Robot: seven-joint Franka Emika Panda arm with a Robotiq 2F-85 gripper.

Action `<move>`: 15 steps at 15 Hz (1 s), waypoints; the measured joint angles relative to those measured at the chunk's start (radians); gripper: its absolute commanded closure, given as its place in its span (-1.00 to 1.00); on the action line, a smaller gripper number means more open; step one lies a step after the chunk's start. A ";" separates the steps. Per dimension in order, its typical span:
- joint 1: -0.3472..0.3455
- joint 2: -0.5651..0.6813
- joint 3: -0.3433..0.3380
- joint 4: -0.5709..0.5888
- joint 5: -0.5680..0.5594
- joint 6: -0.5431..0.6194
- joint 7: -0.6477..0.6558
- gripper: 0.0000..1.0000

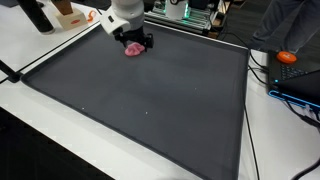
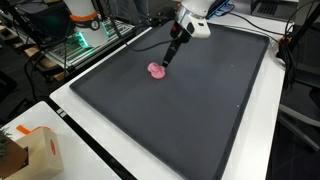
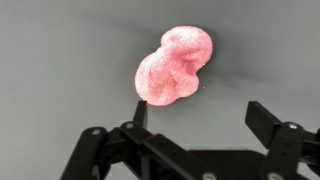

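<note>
A small pink lumpy object (image 3: 173, 66), soft-looking and glossy, lies on the dark grey mat (image 3: 60, 60). In the wrist view it sits just beyond my left fingertip (image 3: 140, 112), touching or nearly touching it. My gripper (image 3: 200, 115) hangs over the mat with its jaws wide open and nothing between them. In both exterior views the gripper (image 1: 137, 42) (image 2: 166, 64) stands right above the pink object (image 1: 133, 50) (image 2: 155, 70), near the mat's (image 1: 150, 110) far edge.
The mat (image 2: 190, 110) covers most of a white table (image 2: 80, 130). A cardboard box (image 2: 25, 152) stands at one table corner. An orange object (image 1: 288, 58) and cables lie beside the mat. Electronics with green lights (image 2: 78, 40) stand behind the table.
</note>
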 measured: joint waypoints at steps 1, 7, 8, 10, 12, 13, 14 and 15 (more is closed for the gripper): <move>-0.006 0.006 -0.009 0.011 0.018 0.000 0.024 -1.00; -0.036 0.031 -0.054 0.056 0.140 -0.008 0.179 -1.00; -0.039 0.029 -0.060 0.058 0.160 -0.010 0.204 -1.00; -0.045 0.021 -0.070 0.060 0.193 -0.016 0.247 -1.00; -0.050 0.003 -0.080 0.060 0.210 -0.033 0.282 -1.00; -0.051 -0.011 -0.085 0.059 0.215 -0.041 0.295 -1.00; -0.052 -0.027 -0.090 0.058 0.217 -0.049 0.305 -1.00; -0.052 -0.046 -0.094 0.053 0.217 -0.054 0.316 -1.00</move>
